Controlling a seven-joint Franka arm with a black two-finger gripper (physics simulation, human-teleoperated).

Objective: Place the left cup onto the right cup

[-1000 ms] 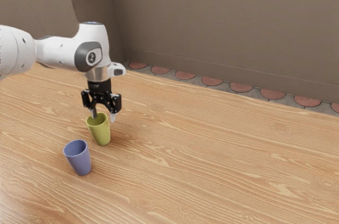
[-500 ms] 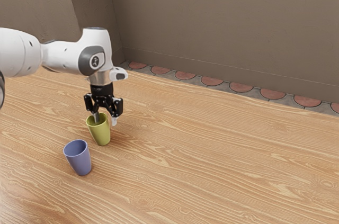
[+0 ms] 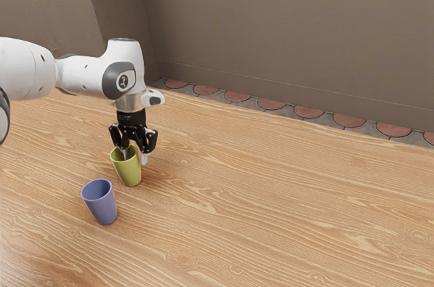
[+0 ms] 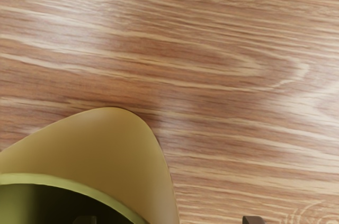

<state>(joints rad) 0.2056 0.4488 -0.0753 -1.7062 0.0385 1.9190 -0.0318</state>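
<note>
Lowering the spread-open gripper (image 3: pixel 134 157) further over the green cup (image 3: pixel 127 170), straddling its rim without pinching yet, likely readying a lift toward the blue cup (image 3: pixel 100 202).

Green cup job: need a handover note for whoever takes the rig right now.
Gripper: open, low over the green cup, one finger inside its mouth and the other outside its wall, on the exterior view's right side.
Green cup: upright on the table, not lifted.
Blue cup: upright, apart from the green one, nearer the camera and toward the exterior view's left.
Done: the gripper is set astride the green cup's rim.
Left: close on the wall, lift, carry over the blue cup, set it down on it, release.
</note>
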